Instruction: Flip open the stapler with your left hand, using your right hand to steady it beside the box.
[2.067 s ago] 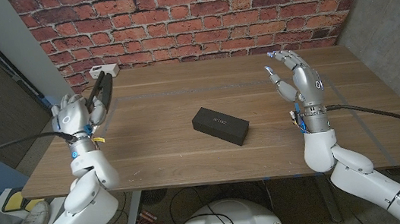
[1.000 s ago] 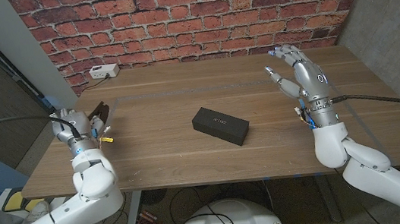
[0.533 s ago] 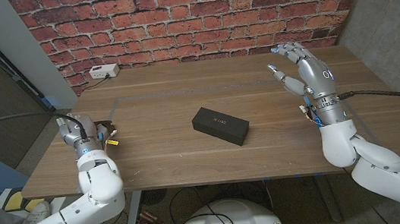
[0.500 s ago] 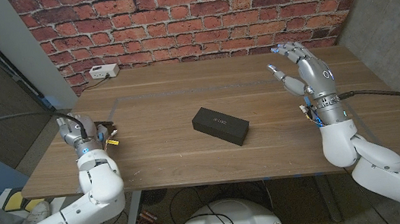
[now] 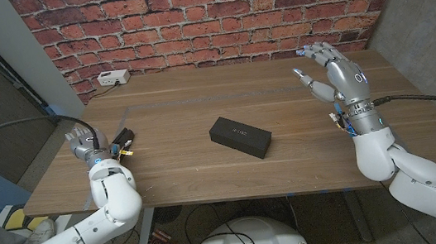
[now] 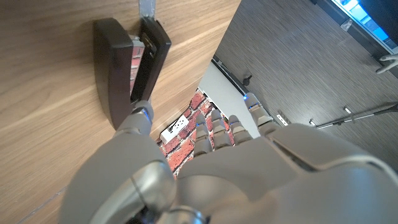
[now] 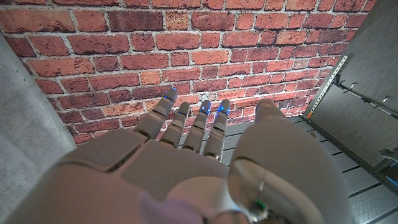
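We see a wooden table (image 5: 206,161) before a brick wall (image 5: 213,14). Near the middle of the table lies a flat black box (image 5: 241,137), its long axis running on a slant from the far left down toward the near right.

Well to the right of the box, the right hand (image 5: 330,71) is raised above the table with its fingers spread apart and nothing in them; in the right wrist view its fingertips (image 7: 194,127) reach toward the brick wall.

Well to the left of the box, close to the table's left edge, the left hand (image 5: 87,144) sits low at the table. The black stapler (image 5: 123,138) lies on the wood just to the box side of that hand. In the left wrist view the stapler (image 6: 127,68) lies on its side, its two arms parted in a narrow wedge with a metal strip showing at the open end. Its long axis runs away from the hand, the hinged end nearest the fingers. One fingertip (image 6: 142,112) touches that near end; the other fingers are stretched out beside it, holding nothing. We cannot tell whether the thumb also bears on the stapler.

A small white socket box (image 5: 113,78) sits at the far left, against the wall.
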`<state>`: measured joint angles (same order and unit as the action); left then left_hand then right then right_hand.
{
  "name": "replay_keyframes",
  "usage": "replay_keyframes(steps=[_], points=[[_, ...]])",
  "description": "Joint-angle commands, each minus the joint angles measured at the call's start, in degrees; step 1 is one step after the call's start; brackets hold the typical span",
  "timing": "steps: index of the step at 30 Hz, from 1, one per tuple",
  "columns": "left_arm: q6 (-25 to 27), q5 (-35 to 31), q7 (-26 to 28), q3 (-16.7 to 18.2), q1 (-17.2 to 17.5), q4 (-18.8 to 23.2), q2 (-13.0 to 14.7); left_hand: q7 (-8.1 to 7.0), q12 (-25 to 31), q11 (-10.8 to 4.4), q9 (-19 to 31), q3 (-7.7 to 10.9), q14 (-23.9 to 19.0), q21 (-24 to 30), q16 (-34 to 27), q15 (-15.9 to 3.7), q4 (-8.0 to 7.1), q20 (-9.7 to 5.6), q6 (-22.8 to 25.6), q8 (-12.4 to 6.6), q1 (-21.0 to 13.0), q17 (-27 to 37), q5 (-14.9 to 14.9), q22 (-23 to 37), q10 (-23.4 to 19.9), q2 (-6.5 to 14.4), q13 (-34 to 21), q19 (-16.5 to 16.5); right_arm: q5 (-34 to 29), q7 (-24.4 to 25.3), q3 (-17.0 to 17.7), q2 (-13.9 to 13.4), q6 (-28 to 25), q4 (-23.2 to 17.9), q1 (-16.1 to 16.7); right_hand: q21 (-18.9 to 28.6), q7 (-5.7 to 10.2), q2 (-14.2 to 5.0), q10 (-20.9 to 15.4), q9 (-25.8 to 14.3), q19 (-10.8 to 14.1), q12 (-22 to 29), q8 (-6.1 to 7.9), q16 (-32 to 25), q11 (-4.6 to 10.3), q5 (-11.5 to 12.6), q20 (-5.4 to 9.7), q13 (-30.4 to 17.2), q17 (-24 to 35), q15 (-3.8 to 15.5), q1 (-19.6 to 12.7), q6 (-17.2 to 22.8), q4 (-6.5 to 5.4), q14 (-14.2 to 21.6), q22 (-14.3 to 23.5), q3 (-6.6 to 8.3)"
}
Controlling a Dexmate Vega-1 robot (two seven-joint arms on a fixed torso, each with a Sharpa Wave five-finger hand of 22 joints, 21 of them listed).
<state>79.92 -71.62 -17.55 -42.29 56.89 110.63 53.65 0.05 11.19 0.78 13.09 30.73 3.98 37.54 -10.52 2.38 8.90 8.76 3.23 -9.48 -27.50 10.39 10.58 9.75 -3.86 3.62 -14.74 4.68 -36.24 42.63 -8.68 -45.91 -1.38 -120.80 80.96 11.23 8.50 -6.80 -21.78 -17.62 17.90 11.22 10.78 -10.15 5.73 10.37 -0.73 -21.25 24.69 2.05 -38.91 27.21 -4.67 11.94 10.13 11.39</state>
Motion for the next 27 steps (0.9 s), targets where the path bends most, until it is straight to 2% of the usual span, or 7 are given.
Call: replay_keyframes(steps=[1, 9, 15, 18, 20, 24, 27], points=[[-2.5, 9.9, 8.6, 11.8, 6.5, 7.6, -2.8, 0.78, -0.4, 0.6, -1.5, -1.47, 2.7, -2.0, 0.2, 1.38, 0.15, 0.43, -6.7, -0.07, -0.7, 0.0, -0.3, 0.2, 3.9, -1.4, 0.7, 0.8, -1.3, -1.0, 1.2, 0.4, -0.5, -0.9, 0.7, -0.1, 0.24, 0.03, 0.1, -0.1, -0.2, 0.0, 0.15, -0.4, -0.08, 0.0, -0.14, 0.0, 0.0, 7.52, 0.5, -0.1, 0.02, -0.3, 0.0, -0.14], [-8.8, 24.2, 24.1, 23.2, 13.7, 18.3, -6.5, -0.42, -0.2, 0.44, -2.0, -3.07, 2.8, -2.7, -0.1, 0.69, -0.74, -0.77, -6.7, -0.79, 1.0, 0.1, -0.5, 0.2, 5.0, -2.5, 1.0, 0.6, -0.6, -3.9, 1.4, 1.0, -2.6, -1.0, -1.0, -0.1, 0.39, -0.01, 0.2, 0.1, -0.3, -0.1, 0.16, -0.3, -0.05, 0.0, -0.18, 0.1, -0.3, 7.53, 0.5, -0.3, 0.1, -0.4, 0.0, -0.1], [-34.2, 45.4, 32.8, 40.0, 22.6, 22.2, -14.8, -1.0, 1.0, -0.13, -2.3, -3.88, 0.6, -2.9, -1.3, -1.17, -2.47, -1.7, -3.9, -1.86, 2.9, 0.4, -0.3, 0.3, 3.3, -0.6, 1.3, -1.3, 4.9, -11.1, 1.4, 0.5, -3.9, -1.3, -3.8, -0.1, 0.16, -0.03, 1.2, 0.4, -0.5, -0.3, -0.04, -0.3, -0.45, -0.2, -0.3, 0.4, -0.7, 6.9, 1.8, -1.2, -0.41, -1.3, 0.0, -0.54], [-45.7, 54.5, 33.1, 43.6, 23.2, 20.6, -16.6, -1.49, 1.4, -0.63, -2.3, -4.31, 0.4, -3.2, -1.4, -1.74, -3.31, -2.4, -3.7, -1.85, 4.1, 0.6, -0.4, 0.3, 2.7, 0.0, 1.5, -1.5, 4.7, -14.8, 0.6, -0.3, -6.9, -2.6, -4.9, -0.3, -0.25, -0.01, 2.7, 0.7, -1.1, -0.7, -0.31, -0.3, -0.74, -0.3, -0.66, 0.8, -1.2, 6.28, 3.3, -2.6, -1.0, -2.4, 0.0, -1.09], [-45.6, 58.2, 32.2, 43.8, 21.9, 21.3, -17.0, -1.69, 1.5, -1.05, -2.4, -4.67, 0.0, -3.4, -1.5, -2.44, -3.73, -2.57, -3.5, -1.84, 4.8, 0.6, -0.5, 0.2, 2.4, 0.1, 1.6, -1.6, 5.3, -18.1, 0.3, -1.1, -8.9, -3.9, -5.7, -0.3, -0.43, 0.1, 3.7, 0.9, -1.3, -0.9, -0.45, -0.4, -1.04, -0.3, -0.83, 1.0, -1.5, 6.16, 4.2, -3.6, -1.3, -2.9, 0.0, -1.44], [-49.4, 67.6, 27.1, 45.2, 18.8, 20.0, -16.1, -2.12, 2.7, -0.76, -2.5, -5.9, -4.3, -3.7, -2.7, -3.35, -4.55, -2.4, -2.3, -1.95, 7.1, 0.6, -0.5, 0.2, -0.9, -0.3, 1.9, -3.6, 8.7, -29.0, 0.2, -3.6, -16.6, -8.0, -7.7, -0.1, -3.21, 0.74, 10.8, 2.8, -0.1, -1.3, -0.9, -0.5, -8.6, 0.1, -2.85, 4.1, -5.1, -3.02, 8.8, -15.2, -1.82, -4.0, -0.2, -3.26], [-62.1, 78.9, 21.0, 46.7, 16.3, 13.9, -17.0, -3.43, 2.8, -0.95, -2.6, -6.53, -4.0, -4.2, -2.3, -3.62, -5.13, -2.33, -3.0, -1.55, 8.4, 0.6, -0.5, 0.2, -1.3, -0.5, 2.0, -3.5, 11.6, -33.2, 0.4, -4.8, -19.1, -9.3, -8.9, -0.6, -4.16, 0.74, 13.5, 3.4, -1.8, -1.1, -0.85, -0.2, -9.26, 0.4, -3.53, 5.2, -6.1, -2.28, 11.2, -19.2, -2.52, -7.1, -0.2, -4.16]])
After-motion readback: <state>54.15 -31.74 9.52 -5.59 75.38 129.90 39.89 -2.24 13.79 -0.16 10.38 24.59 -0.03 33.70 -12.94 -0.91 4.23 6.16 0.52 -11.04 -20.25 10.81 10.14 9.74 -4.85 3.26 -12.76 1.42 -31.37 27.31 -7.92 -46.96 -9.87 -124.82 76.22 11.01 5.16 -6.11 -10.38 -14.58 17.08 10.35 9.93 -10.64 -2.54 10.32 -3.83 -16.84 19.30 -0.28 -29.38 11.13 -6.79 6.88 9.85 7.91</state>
